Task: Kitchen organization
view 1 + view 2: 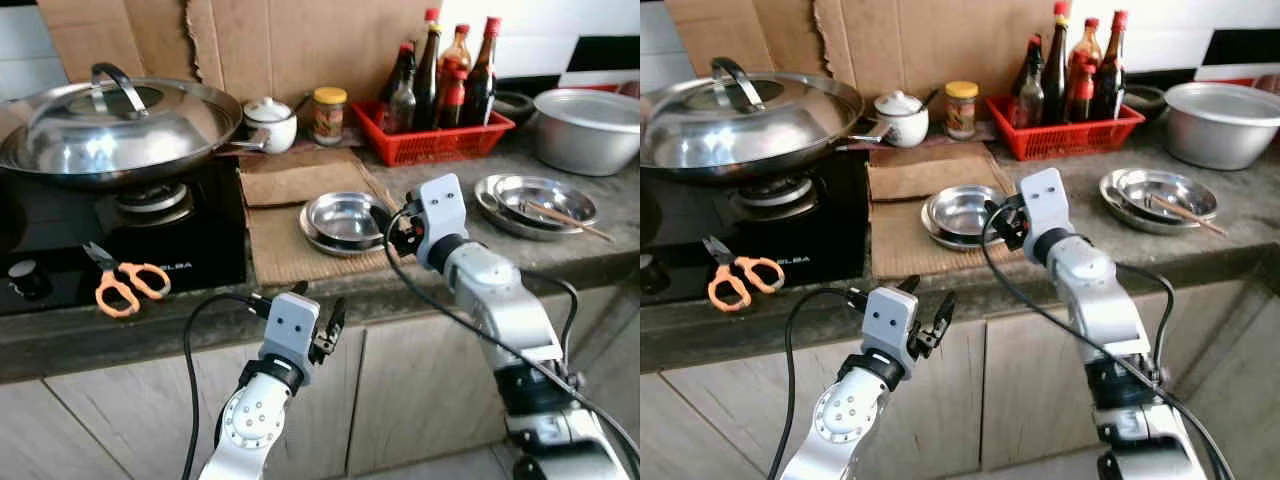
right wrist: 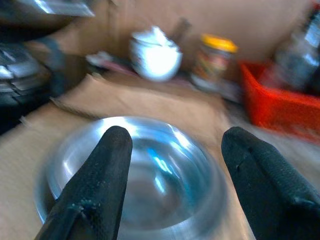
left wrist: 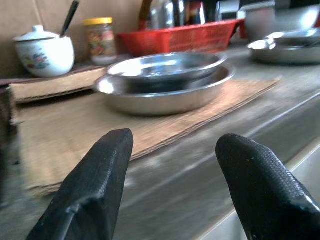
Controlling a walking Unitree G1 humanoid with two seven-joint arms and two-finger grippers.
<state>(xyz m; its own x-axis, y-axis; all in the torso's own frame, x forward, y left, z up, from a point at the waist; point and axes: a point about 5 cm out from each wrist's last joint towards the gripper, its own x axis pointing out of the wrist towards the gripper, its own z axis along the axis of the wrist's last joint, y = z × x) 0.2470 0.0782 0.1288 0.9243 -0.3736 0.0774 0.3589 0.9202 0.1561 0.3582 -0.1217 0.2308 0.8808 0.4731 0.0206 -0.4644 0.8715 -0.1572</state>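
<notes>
Left eye view looks down on a grey stone counter [image 1: 560, 262], with a lidded steel wok [image 1: 118, 128] on the black gas hob [image 1: 205, 235] at ten o'clock. At two o'clock a large aluminium basin [image 1: 588, 128] sits beside a red basket [image 1: 432, 141] of dark sauce bottles [image 1: 440, 75]. Flattened cardboard sheets [image 1: 290, 225] cover the middle of the counter, and on them rests a stack of steel bowls [image 1: 342, 222], the smaller nested in a wider one. At three o'clock a second pair of steel dishes [image 1: 535, 203] holds chopsticks [image 1: 565, 220]. Behind the cardboard stand a white lidded pot [image 1: 271, 122] and a yellow-capped jar [image 1: 328, 114]. Orange-handled scissors [image 1: 125, 281] lie on the hob's front at nine o'clock.

The right gripper [image 2: 175, 185] hovers just at the right rim of the stacked bowls, fingers spread wide and empty. The left gripper [image 3: 175, 190] hovers at the counter's front edge at six o'clock, fingers likewise parted with nothing between them.
</notes>
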